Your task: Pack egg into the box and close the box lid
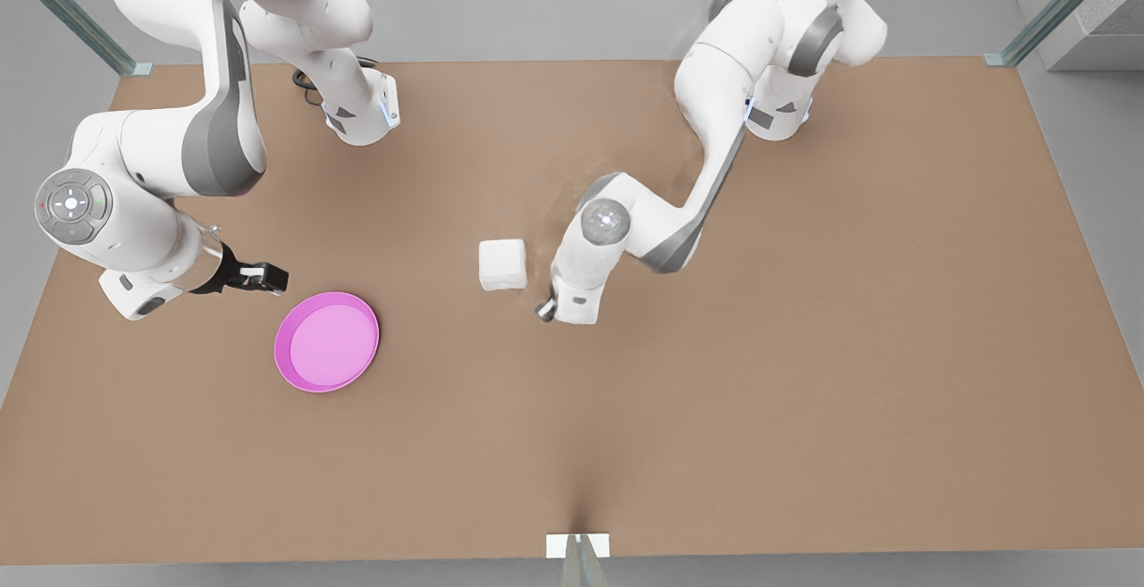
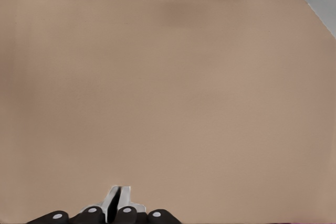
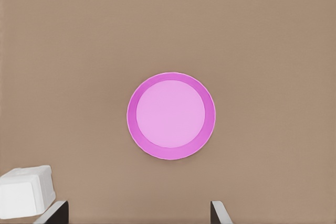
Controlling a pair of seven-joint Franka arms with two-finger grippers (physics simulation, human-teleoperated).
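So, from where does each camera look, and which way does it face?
Front view: high above, looking down at the brown table; both white arms show.
Left wrist view: on the left gripper, facing bare table; shut fingertips show.
Right wrist view: on the right gripper, facing the round pink plate; open fingers show.
Shared by front and right wrist: plate, closed white carton box.

A simulated robot test cell — bare brown tabletop (image 1: 804, 346); grey floor; metal frame posts (image 1: 1055, 6).
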